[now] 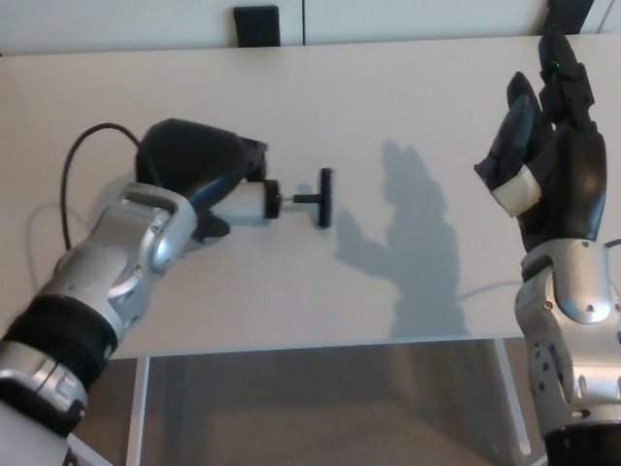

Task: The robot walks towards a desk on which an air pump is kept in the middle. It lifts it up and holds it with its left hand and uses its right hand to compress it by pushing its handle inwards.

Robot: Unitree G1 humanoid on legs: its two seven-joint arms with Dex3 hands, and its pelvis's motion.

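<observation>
Far left: black cable (68,184) looping up from behind the silver left forearm (116,262) and curving over toward the left hand. Left hand (194,173) low over the pale worktop (388,87), left of centre, fingers wrapped around the pump (254,202), gripping its pale barrel; most of the barrel hidden under the black palm, only the right end showing. Cannot tell whether the barrel rests on the worktop or hangs just above it. Pump lying roughly level, pointing right. Just right of the barrel's black end cap, a thin rod sticking out, ending in the handle (324,198), a short black crossbar standing upright across the rod. Handle pulled out from the cap, free of both hands, with a faint shadow under it on the worktop.

Middle: bare worktop with a large grey shadow (412,233) of a raised hand falling right of the handle. At the far edge, a dark rectangular block (256,23) against the wall.

Right: right hand (548,165) raised well apart from the handle, fingers spread and pointing away toward the far side, holding nothing; thumb with a pale pad (512,192) turned toward the left. Below it, the silver right forearm (572,320) rising from the near right corner. Near edge: worktop front lip, darker floor (320,408) beneath.
</observation>
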